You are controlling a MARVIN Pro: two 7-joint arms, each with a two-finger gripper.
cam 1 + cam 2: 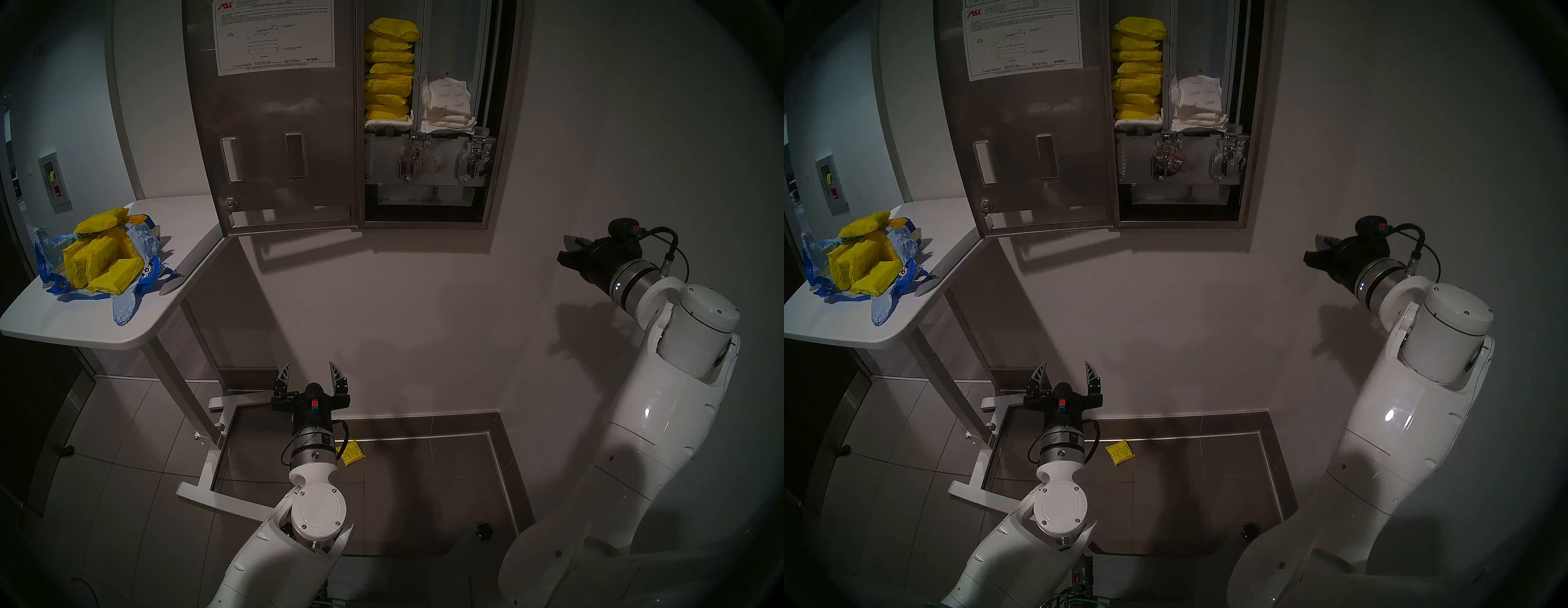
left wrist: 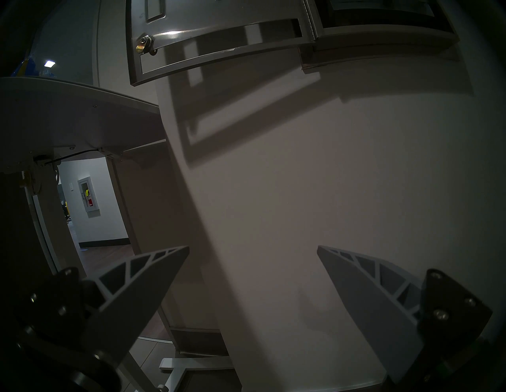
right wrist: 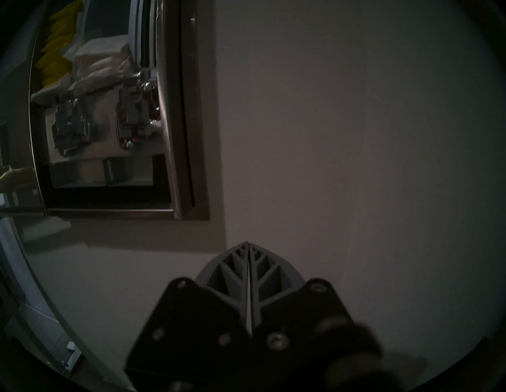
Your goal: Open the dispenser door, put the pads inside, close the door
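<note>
The dispenser (image 1: 500, 127) hangs on the wall with its steel door (image 1: 275, 127) swung open to the left, the white instruction sheet on its back. Several yellow pads (image 1: 388, 70) are stacked in the left chute. More yellow pads (image 1: 102, 259) lie on a torn blue bag on the white table (image 1: 182, 237). One yellow pad (image 1: 351, 453) lies on the floor by my left wrist. My left gripper (image 1: 310, 368) is open and empty, low, below the door (image 2: 219, 41). My right gripper (image 1: 566, 250) is shut and empty, right of and below the dispenser (image 3: 180, 123).
White-wrapped packets (image 1: 445, 104) lie in the bottom of the right chute above two metal lever mechanisms (image 1: 441, 163). The table's white legs (image 1: 212, 450) stand on the tiled floor beside my left arm. A doorway opens at the far left.
</note>
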